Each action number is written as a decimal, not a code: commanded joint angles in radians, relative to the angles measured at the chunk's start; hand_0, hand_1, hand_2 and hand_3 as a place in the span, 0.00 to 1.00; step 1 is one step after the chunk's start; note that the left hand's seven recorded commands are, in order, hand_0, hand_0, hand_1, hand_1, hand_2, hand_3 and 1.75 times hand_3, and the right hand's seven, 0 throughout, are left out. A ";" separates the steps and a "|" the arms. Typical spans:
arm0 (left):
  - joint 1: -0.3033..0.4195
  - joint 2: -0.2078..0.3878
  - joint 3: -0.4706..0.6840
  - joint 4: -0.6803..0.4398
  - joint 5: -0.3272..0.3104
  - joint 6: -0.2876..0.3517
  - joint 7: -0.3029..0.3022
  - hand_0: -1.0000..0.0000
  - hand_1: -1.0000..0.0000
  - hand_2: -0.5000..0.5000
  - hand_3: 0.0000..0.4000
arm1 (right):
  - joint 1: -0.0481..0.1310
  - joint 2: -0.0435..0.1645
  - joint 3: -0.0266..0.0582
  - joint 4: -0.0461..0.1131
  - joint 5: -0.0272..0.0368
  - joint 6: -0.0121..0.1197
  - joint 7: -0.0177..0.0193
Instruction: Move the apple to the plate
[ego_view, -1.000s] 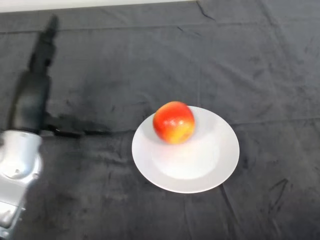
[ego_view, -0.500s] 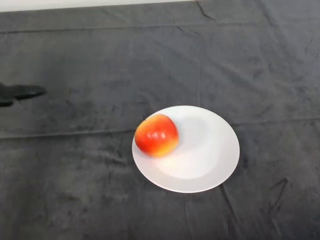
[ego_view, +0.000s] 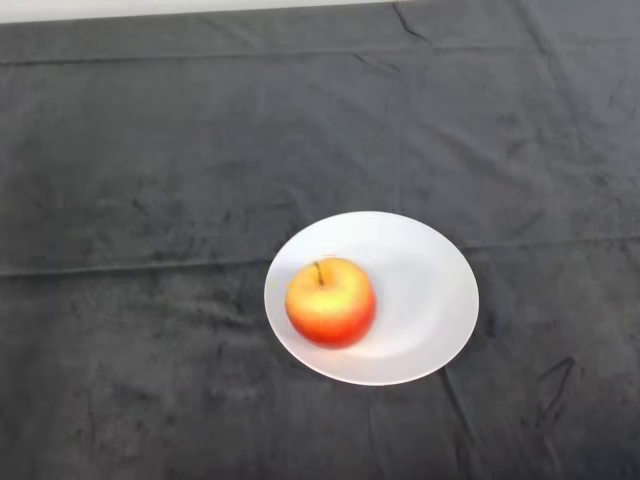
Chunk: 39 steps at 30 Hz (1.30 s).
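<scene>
A red and yellow apple (ego_view: 331, 301) sits upright on the left part of a white plate (ego_view: 430, 290), its stem pointing up. The plate lies on the dark cloth a little right of the middle of the head view. No part of the robot shows.
The dark cloth (ego_view: 150, 180) covers the whole table, with creases running across it. A pale strip of the table's far edge (ego_view: 150, 8) shows along the top left.
The arm and hand have left the view at the left. The apple has rolled on the plate from the upper middle to the left and now sits lower left, stem up.
</scene>
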 joint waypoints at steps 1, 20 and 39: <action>0.013 0.072 0.050 0.044 -0.019 -0.035 0.015 1.00 1.00 0.50 0.00 | -0.047 -0.019 0.0109 -0.034 0.0038 -0.004 0.0140; -0.060 0.042 0.170 0.158 -0.035 -0.094 0.106 1.00 1.00 0.50 0.00 | -0.047 -0.018 0.0113 -0.033 0.0036 -0.004 0.0140; -0.073 0.028 0.171 0.164 -0.029 -0.100 0.090 1.00 1.00 0.50 0.00 | -0.047 -0.018 0.0113 -0.033 0.0036 -0.004 0.0140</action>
